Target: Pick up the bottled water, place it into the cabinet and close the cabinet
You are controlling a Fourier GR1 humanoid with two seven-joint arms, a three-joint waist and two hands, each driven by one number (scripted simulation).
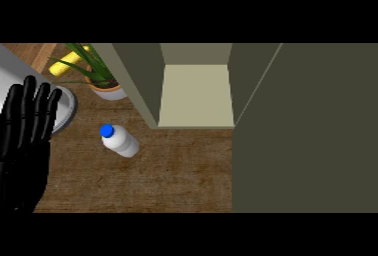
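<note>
Left robot hand rests open at the tabletop's left edge, fingers straight up, holding nothing. Bottled water stands free mid-tabletop, blue cap toward upper left, long axis tilting lower right. Brown wood-grain tabletop. Open cabinet behind; potted plant at the back-left.

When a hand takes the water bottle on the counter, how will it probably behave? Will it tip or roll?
The water bottle stands upright on the counter, tall and narrow, so a sideways push would probably tip it. Its round body would likely roll once it lies down. The smooth pale wall may slip in curled fingers, so a grasp round the middle, below the blue cap, seems safer.
</note>
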